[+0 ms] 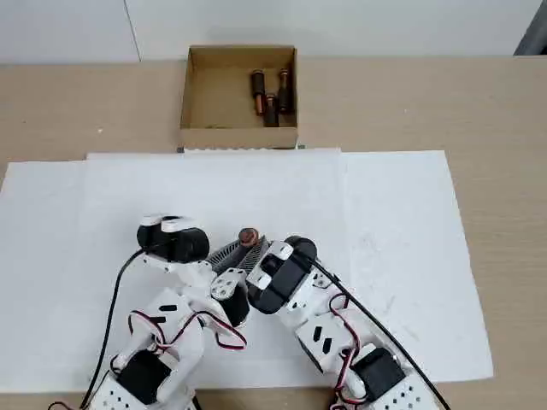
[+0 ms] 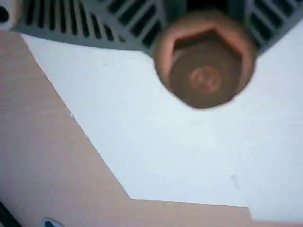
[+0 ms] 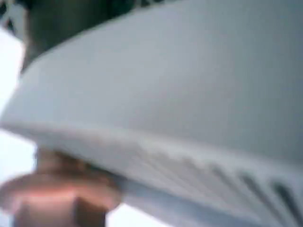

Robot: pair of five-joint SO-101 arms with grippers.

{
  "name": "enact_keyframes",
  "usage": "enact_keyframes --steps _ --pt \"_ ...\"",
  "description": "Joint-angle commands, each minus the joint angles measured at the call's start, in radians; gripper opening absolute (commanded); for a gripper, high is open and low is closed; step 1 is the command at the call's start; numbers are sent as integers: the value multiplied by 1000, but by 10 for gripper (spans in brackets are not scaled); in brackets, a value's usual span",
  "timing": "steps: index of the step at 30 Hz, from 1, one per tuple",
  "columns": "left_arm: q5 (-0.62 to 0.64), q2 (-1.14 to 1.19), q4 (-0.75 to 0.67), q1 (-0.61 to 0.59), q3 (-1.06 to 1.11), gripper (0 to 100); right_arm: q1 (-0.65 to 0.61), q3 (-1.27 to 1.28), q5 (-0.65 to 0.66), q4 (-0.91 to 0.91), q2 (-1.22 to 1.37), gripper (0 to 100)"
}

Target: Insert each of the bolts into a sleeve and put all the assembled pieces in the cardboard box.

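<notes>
With your left pincer (image 1: 239,249) clamped on the copper-coloured hex-headed metal bolt (image 2: 204,71) over the white paper (image 1: 393,213) near the worktop's front edge, and the right pincer (image 1: 259,254) in a state you cannot tell, the two crowding together could knock it loose before it reaches the brown cardboard box (image 1: 239,137) at the far edge.

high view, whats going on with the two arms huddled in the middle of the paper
The two arms meet over the white paper. The left gripper is shut on a copper piece, seen end-on in its wrist view. The right arm sits close against it, apparently to fit bolt and sleeve together. Three assembled pieces lie in the cardboard box.
</notes>
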Motion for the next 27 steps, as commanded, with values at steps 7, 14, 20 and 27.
enact_keyframes --steps 7,14,20,27 --pt "-28 -6 31 -2 -2 154 -2 -46 6 -31 -15 2" --pt "-48 -5 32 -3 -15 159 -2 -44 6 -31 -15 2" --pt "-123 -5 32 -75 -38 159 -2 -43 6 -30 -15 2" --pt "-147 -5 37 -103 -51 159 -1 -28 6 -31 -15 2"
